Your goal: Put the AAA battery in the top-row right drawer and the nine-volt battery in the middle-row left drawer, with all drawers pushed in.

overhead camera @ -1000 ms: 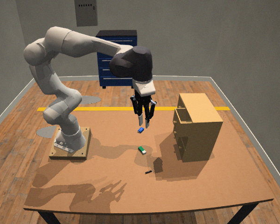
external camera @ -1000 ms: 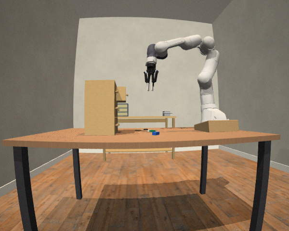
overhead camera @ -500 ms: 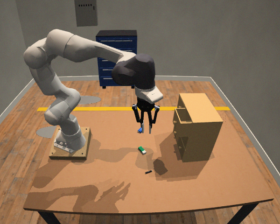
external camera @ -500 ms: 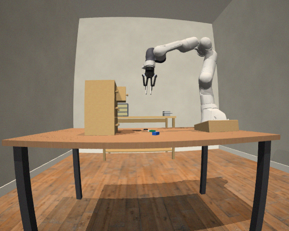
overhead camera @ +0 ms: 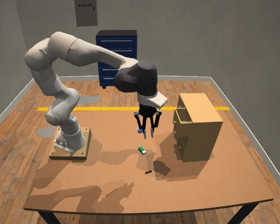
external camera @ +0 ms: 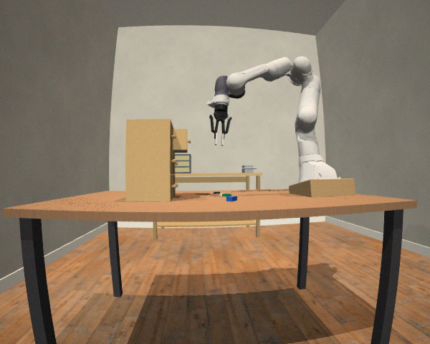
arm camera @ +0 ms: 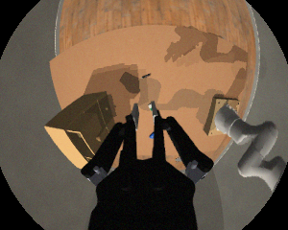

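Note:
The gripper (overhead camera: 148, 137) (external camera: 218, 144) (arm camera: 144, 107) points down, its fingers a small gap apart with nothing between them. It hangs high over the table, on the drawer-front side of the chest (overhead camera: 202, 137) (external camera: 148, 159) (arm camera: 86, 112). The chest stands upright. The top row's right drawer (overhead camera: 185, 127) (external camera: 180, 140) is pulled partly out; the part of its inside that shows is empty. The other drawers look pushed in. A small dark cylinder (overhead camera: 148, 171) (external camera: 216, 192) (arm camera: 146, 76), likely the AAA battery, lies on the table. A blue block (overhead camera: 140, 130) (external camera: 231, 198) (arm camera: 152, 135), likely the nine-volt battery, also lies there.
A green block (overhead camera: 141, 149) (external camera: 226, 194) with a white end lies on the table between the dark cylinder and the blue block. The robot's base plate (overhead camera: 87, 142) (external camera: 333, 188) stands across the table (overhead camera: 111, 197) (external camera: 208, 215) from the chest's fronts.

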Controlling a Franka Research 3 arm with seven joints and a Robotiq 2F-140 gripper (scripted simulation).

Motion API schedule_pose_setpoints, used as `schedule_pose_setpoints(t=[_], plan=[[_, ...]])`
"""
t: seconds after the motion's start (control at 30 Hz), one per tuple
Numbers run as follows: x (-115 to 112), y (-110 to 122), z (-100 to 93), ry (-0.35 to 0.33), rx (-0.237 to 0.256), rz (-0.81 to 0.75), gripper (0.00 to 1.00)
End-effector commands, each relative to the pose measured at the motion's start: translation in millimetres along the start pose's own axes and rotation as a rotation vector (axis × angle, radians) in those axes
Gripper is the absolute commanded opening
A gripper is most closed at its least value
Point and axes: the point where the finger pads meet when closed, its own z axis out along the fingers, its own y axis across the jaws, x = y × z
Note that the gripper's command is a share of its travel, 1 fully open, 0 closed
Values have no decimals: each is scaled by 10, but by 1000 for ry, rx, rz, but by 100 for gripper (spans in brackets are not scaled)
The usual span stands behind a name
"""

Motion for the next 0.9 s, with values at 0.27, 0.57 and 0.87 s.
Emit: schedule_pose_setpoints(t=[0.27, 0.57, 0.87], plan=[[98, -53, 194, 9, 1, -307, 20], [98, -53, 194, 9, 1, -307, 20], [153, -71, 346, 9, -5, -446, 20]])
